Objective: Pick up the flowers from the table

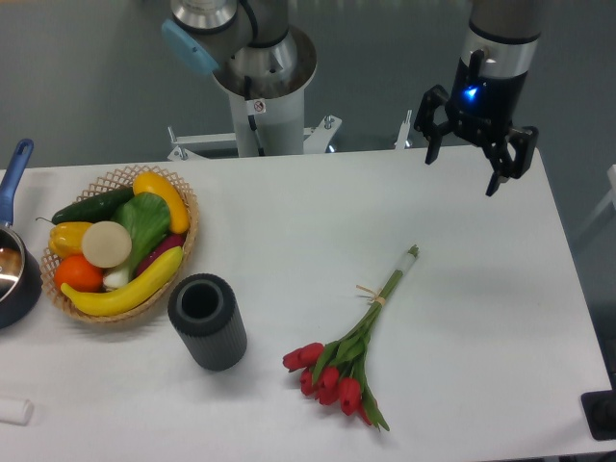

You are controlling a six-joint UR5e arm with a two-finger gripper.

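**Inspector A:** Presently, the tool point(478, 154) hangs above the far right part of the bench point(289, 207), fingers spread apart and holding nothing. It is well apart from the flowers point(354, 346), which lie flat on the bench toward the near edge, right of centre. The red heads point toward the near edge, and the cut stem ends point up and to the right, toward the tool's side.

**Inspector B:** Noted. Hazards on the grasp?

**Inspector A:** Three, in my judgement. First, the stems are thin and lie flush on the surface. A descent that stops short would close on air, and one that goes too deep would drive the fingertips into the bench. Second, the grasp point matters. The thin tan tie point(369, 292) sits about midway along the stems. Closing near the bare cut ends would leave the heavier heads hanging, and the bunch could swing or slide out on the lift. Closing on the heads would likely crush petals. Third, the fingers must straddle the stems across their slant. If they line up along the stems, they would push the bunch aside rather than trap it.

**Inspector B:** Obstructions nearby?

**Inspector A:** The dark ribbed cylinder point(206, 320) stands left of the heads, apart from them. The wicker basket point(189, 214) of fruit and vegetables is further left. Neither lies on a direct line from the tool to the stems, so collision risk appears low.
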